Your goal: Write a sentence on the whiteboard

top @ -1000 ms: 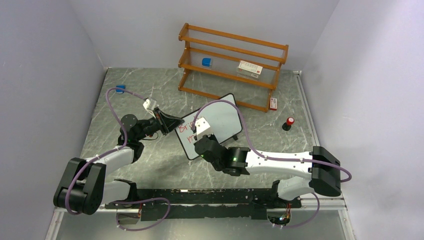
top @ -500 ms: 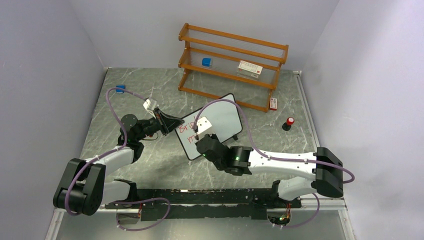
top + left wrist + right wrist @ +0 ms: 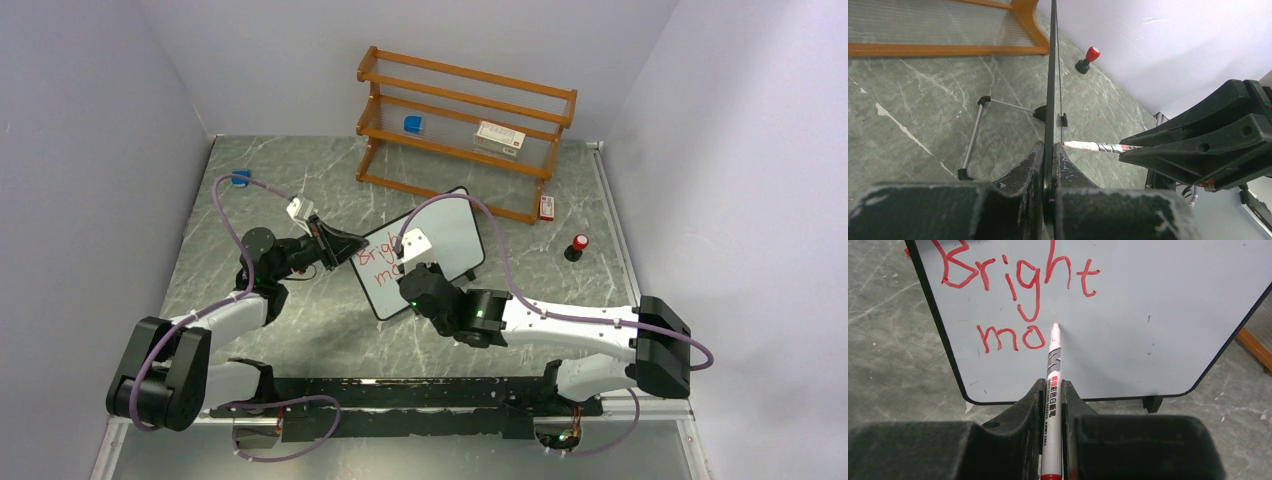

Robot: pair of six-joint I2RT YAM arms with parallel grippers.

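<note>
Whiteboard [image 3: 455,238]: smooth white rectangle, rounded corners, thin black frame; standing, long axis diagonal across marbled worktop [image 3: 320,332]. Left tool [image 3: 1050,150] pinches its edge; right tool [image 3: 1051,387] clamps slim marker [image 3: 1053,360].

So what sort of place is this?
Probably a robot lab test cell: a marble-patterned table boxed in by plain pale walls, a wooden shelf holding a few props, and a whiteboard clamped by the left gripper while the right gripper holds a marker.

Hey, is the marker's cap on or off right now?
Off: the marker shows a bare tip, right by the red "mo" on the whiteboard.
</note>
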